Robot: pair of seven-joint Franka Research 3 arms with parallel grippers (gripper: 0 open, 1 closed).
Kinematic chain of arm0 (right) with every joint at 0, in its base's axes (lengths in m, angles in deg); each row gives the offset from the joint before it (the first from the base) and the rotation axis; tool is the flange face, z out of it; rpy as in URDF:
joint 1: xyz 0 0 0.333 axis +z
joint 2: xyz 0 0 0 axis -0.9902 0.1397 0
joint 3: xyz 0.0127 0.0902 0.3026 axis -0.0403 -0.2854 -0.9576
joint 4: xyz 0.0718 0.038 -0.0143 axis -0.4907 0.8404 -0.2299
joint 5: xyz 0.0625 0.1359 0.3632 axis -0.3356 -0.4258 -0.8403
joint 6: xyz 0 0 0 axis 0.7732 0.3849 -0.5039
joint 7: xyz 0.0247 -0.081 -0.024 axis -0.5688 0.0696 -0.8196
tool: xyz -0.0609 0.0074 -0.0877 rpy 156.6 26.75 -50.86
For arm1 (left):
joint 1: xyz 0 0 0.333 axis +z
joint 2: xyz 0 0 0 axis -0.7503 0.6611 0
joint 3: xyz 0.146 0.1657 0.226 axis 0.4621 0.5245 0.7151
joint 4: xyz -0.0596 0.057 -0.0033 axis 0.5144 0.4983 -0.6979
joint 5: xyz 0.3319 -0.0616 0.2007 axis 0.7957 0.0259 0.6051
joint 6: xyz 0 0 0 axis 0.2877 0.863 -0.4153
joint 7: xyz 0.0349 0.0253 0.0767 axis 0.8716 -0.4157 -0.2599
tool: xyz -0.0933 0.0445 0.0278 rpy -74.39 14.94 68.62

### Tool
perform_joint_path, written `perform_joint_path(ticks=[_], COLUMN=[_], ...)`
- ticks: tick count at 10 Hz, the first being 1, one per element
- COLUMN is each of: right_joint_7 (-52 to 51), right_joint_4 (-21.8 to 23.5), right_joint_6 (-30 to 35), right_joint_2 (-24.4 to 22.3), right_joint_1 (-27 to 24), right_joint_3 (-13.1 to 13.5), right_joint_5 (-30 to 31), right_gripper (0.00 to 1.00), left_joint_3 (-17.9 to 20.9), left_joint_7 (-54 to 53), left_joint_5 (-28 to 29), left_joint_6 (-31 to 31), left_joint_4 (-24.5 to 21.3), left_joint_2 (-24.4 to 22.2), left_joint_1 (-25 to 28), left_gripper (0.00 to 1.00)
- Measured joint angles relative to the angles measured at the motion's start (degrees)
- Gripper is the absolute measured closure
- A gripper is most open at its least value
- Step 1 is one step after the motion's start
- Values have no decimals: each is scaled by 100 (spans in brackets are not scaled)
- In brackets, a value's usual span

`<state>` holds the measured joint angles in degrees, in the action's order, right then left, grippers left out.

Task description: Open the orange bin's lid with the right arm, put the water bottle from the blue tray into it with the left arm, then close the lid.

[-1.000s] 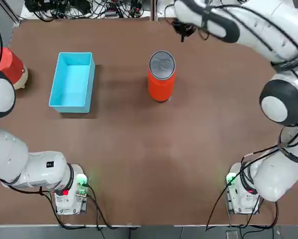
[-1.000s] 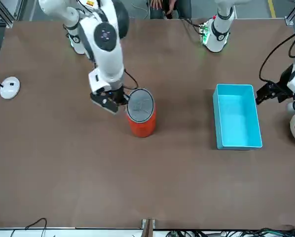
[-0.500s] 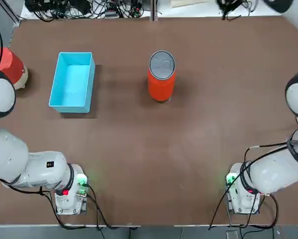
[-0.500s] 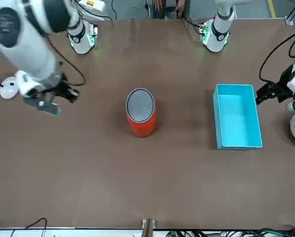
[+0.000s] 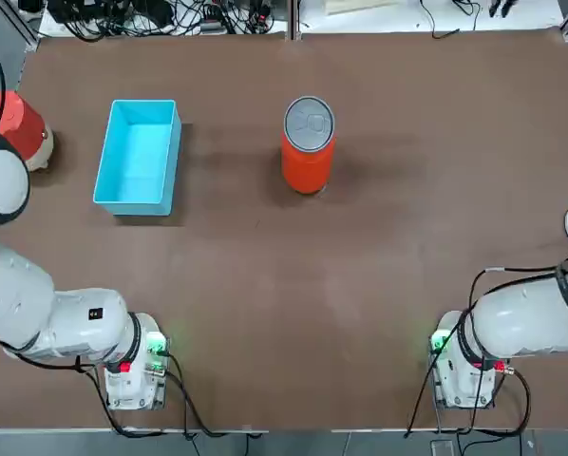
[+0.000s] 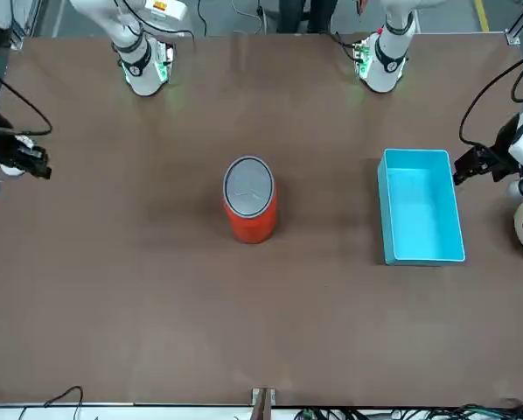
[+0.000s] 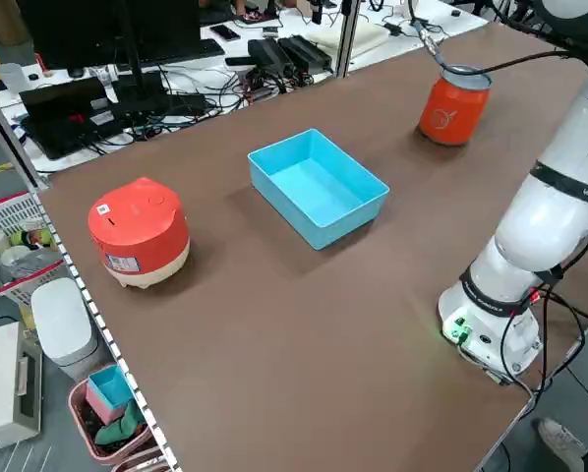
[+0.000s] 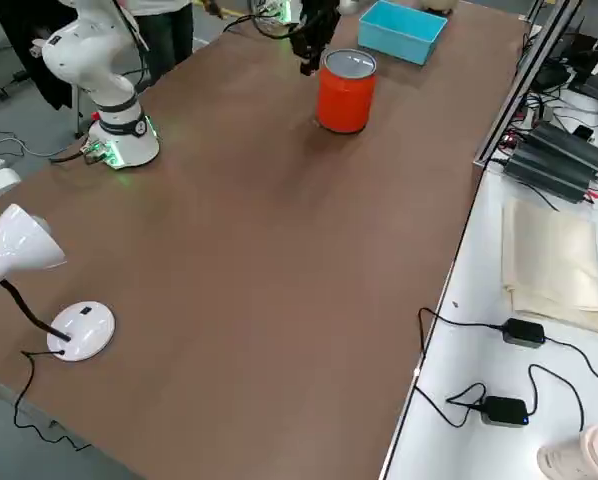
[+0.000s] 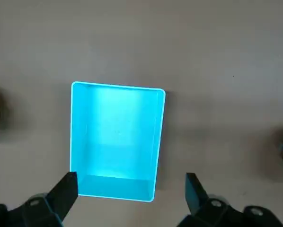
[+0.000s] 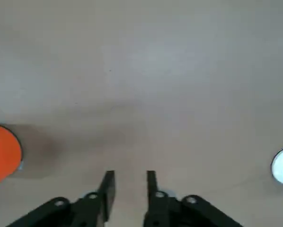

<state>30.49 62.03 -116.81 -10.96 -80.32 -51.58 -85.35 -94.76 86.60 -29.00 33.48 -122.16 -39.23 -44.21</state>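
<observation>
1. At the middle of the worktop [image 5: 265, 285] stood the orange bin [image 5: 308, 161], upright, with the grey lid [image 5: 309, 123] lying flat across its top.
2. The blue tray [image 5: 135, 202] sat well apart from the bin on the robot's left, and it was bare. The water bottle showed in no view, so whether it lay inside the bin could not be told.
3. The right claw [image 10: 129, 176] hung at the robot's right edge of the worktop, far from the bin. Its fingers were only narrowly parted and held nothing.
4. The left claw [image 9: 132, 178] hovered over the near end of the tray, spread wide and empty.
5. Judging by the shut lid and the bare tray, the step in hand was most likely the finish, with the arms kept clear.
6. Doing it well meant keeping both claws high and away from the tall, narrow bin, which a passing wrist or cable could tip.
7. The lid also needed to sit level all round its rim. If it sat skewed, a light press from the right claw would settle it.
8. The left arm needed care near the red domed pot [image 5: 18, 128] beside the tray.
</observation>
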Motion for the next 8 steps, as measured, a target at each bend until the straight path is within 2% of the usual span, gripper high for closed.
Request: perform_joint_path(ticks=[4,8], right_joint_7=[-102,-484], right_joint_4=[15,15], right_joint_6=[-324,-377], right_joint_2=[-10,-42], right_joint_1=[-35,-47], right_joint_3=[-31,-40], right_joint_5=[145,177], right_gripper=[1,0], left_joint_3=[1,2], left_joint_7=[0,0], left_joint_5=[0,0], left_joint_6=[-1,-1], left_joint_4=[1,2], left_joint_2=[0,0], left_joint_1=[1,2], left_gripper=[0,0])
